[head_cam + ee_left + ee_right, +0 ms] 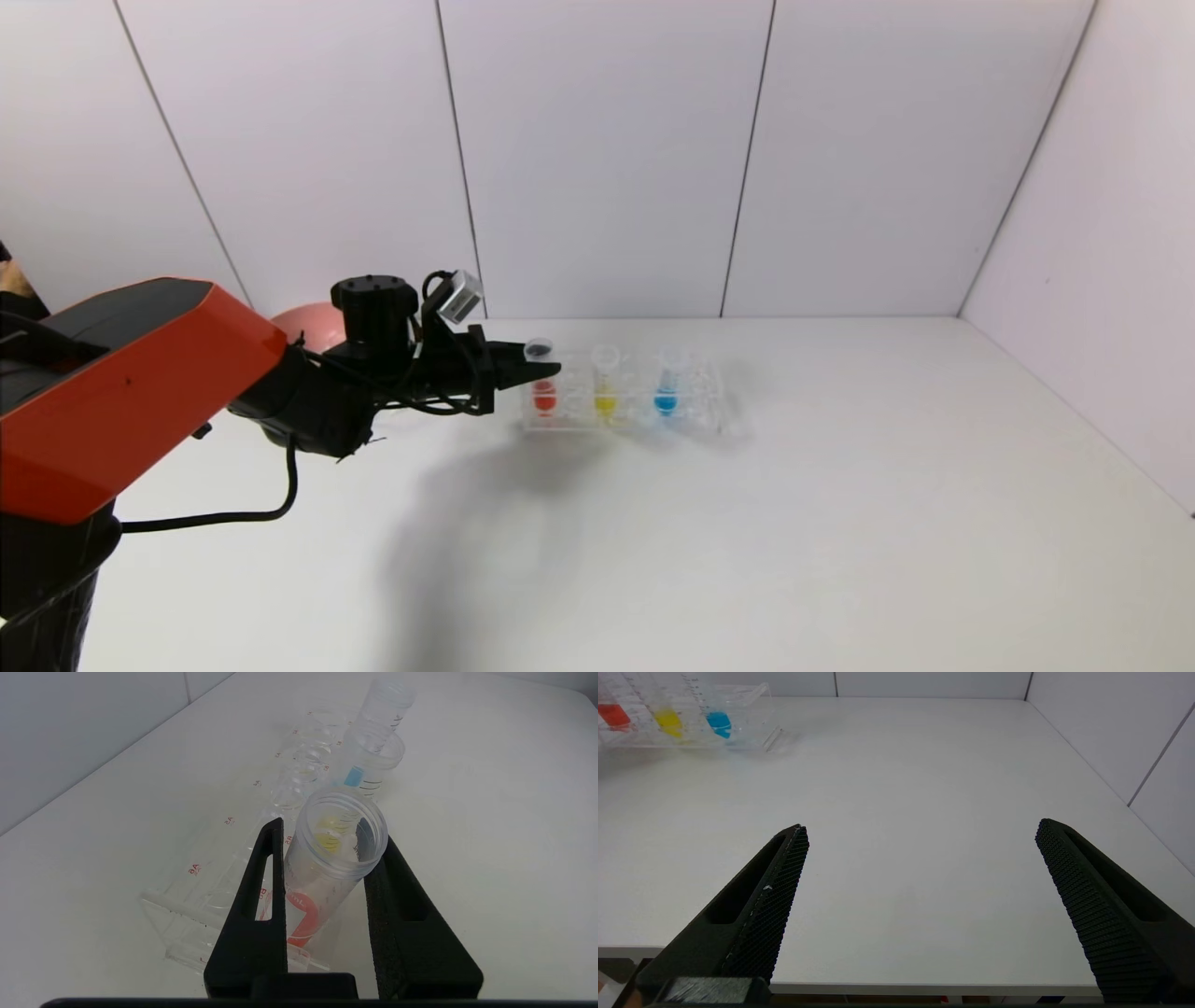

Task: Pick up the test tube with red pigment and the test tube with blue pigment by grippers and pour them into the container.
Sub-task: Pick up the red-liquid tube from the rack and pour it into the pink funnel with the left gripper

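Three tubes upright in the clear rack (695,397): test tube with red pigment (542,378) at the left end, yellow-liquid tube (605,383) in the middle, test tube with blue pigment (667,381) on the right. Left gripper (327,851) clamped tight on the red tube's upper part. Right gripper (920,858) spread wide, holding nothing, low at the table's near edge (896,987), well apart from the rack

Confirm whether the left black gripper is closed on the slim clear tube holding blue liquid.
No: the left gripper grips the red-liquid tube; the blue-liquid tube stands untouched.
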{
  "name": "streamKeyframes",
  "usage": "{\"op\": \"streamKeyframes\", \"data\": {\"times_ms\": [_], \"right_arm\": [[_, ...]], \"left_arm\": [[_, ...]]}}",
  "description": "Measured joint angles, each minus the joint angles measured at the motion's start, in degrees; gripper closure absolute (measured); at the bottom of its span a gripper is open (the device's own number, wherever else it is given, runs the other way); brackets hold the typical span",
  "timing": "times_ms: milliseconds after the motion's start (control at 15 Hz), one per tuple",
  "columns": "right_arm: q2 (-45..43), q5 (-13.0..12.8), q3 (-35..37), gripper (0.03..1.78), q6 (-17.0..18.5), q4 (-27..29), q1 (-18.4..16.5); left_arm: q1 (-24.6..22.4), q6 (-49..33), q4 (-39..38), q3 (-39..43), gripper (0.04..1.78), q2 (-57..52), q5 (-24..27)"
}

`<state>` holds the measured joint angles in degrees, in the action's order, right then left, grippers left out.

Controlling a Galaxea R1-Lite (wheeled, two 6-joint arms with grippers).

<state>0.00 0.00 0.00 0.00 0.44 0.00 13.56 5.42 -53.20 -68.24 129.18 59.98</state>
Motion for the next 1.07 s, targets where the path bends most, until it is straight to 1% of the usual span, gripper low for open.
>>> {"op": "streamKeyframes", "data": {"times_ms": [267,800,1067], "right_arm": [[0.0,0.0,0.0,0.04,0.0,0.0,0.0],[0.0,0.0,0.0,0.04,0.0,0.0,0.0],[0.0,0.0,0.0,0.04,0.0,0.0,0.0]], "left_arm": [[0.0,-0.41,0.52,-0.91,1.32,-1.34,-0.02],[-0.13,-0.5,5.52,-4.77,1.32,-4.6,-0.02],[-0.26,-0.55,7.78,-5.21,1.32,-7.46,-0.44]]}}
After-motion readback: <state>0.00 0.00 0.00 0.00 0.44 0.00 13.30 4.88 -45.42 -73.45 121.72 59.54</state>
